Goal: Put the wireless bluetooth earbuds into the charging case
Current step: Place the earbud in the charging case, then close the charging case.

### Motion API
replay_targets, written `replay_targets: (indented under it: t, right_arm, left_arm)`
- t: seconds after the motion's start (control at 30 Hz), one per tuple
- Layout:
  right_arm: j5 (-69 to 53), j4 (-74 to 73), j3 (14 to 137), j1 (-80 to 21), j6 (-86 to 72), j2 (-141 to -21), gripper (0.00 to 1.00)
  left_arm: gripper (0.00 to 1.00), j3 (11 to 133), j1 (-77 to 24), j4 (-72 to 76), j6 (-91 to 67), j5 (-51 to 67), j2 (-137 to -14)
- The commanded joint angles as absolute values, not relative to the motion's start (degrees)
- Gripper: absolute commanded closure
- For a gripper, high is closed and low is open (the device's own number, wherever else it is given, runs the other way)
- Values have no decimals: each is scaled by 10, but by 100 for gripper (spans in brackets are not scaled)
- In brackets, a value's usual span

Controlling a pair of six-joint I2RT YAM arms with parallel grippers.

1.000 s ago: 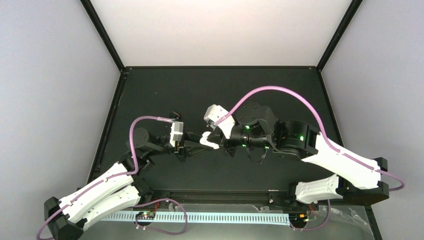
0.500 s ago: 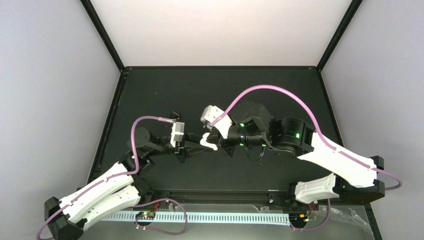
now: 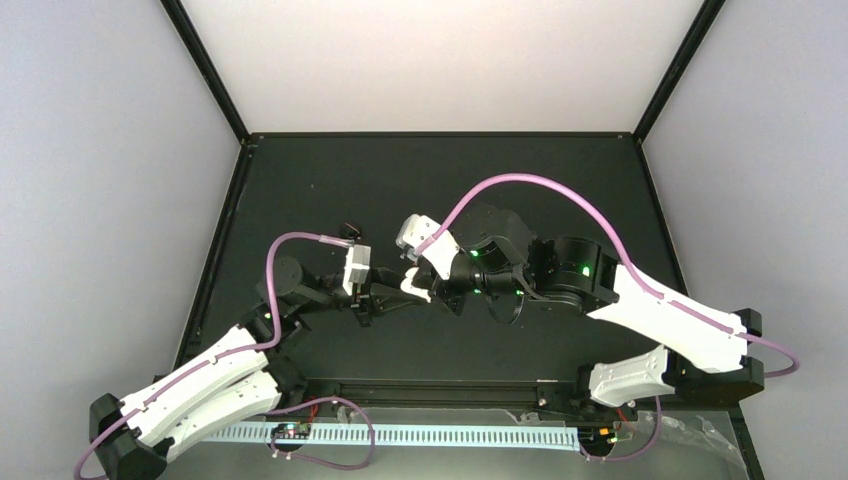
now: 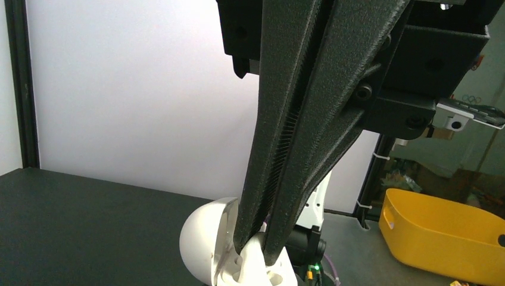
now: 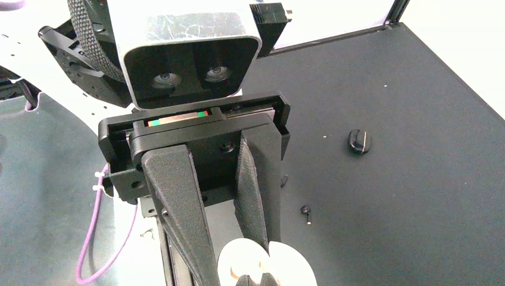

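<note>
Right now I have both arms meeting near the middle of the tabletop (image 3: 450, 180), a little toward its near edge. The left gripper (image 4: 253, 250) is drawn in narrow and pinches a white earbud at the charging case (image 4: 202, 238). In the left wrist view its two black fingers run almost together down to the white shell. The case is hinged open: the rounded lid sits on one side of the fingertips, and the base, with a round socket showing, sits on the other. I cannot tell whether the case rests on the surface or hangs just above it.

The right gripper (image 3: 433, 291) comes in from the opposite side with its jaws apart, its tips right at the case. In the right wrist view its two black fingers run down to the bottom edge, dark against the white of the case. I cannot tell whether they carry anything between them.

That same view shows one tiny black earbud (image 5: 305, 210) lying on the tabletop just beside the right gripper's fingers, not touching them. A larger round black puck (image 5: 359, 141) lies farther out on the same side, well apart from the case. Beyond the tabletop, the left wrist view catches a yellow bin (image 4: 440, 238).
</note>
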State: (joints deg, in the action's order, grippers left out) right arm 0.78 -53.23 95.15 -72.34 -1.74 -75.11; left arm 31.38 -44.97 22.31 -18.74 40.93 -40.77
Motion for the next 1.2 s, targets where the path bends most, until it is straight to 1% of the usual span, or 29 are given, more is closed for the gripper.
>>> replay_targets:
  t: [0.0, 0.07, 0.13, 0.3, 0.33, 0.57, 0.7, 0.8, 0.93, 1.07, 1.17]
  right_arm:
    - [-17, -569, 934, -734, -21, -793, 99]
    - [-14, -565, 942, -734, -27, -783, 99]
    - [-12, -558, 952, -733, -32, -771, 94]
    - [-18, -556, 988, -733, -39, -750, 80]
    - [-19, -558, 995, -733, -40, -749, 75]
    - [-22, -567, 1055, -733, -45, -731, 52]
    - [-4, -546, 1063, -729, -47, -700, 41]
    - [68, -526, 1031, -719, -55, -680, 39]
    - [156, -509, 982, -711, -76, -673, 39]
    - [180, -529, 967, -709, -79, -692, 39]
    - [148, -537, 965, -709, -69, -706, 40]
  left_arm:
    - [98, 348, -454, 330, -188, 404, -388]
    - [98, 345, -454, 320, -182, 404, -387]
    - [98, 337, -454, 316, -178, 401, -385]
    - [98, 324, -454, 304, -171, 402, -386]
    - [98, 323, -454, 301, -170, 404, -387]
    - [98, 319, -454, 289, -164, 407, -389]
    - [98, 316, -454, 286, -160, 410, -389]
    - [98, 314, -454, 292, -156, 425, -383]
    - [98, 306, -454, 315, -162, 437, -369]
    - [98, 306, -454, 329, -166, 447, -360]
    - [98, 311, -454, 330, -168, 453, -361]
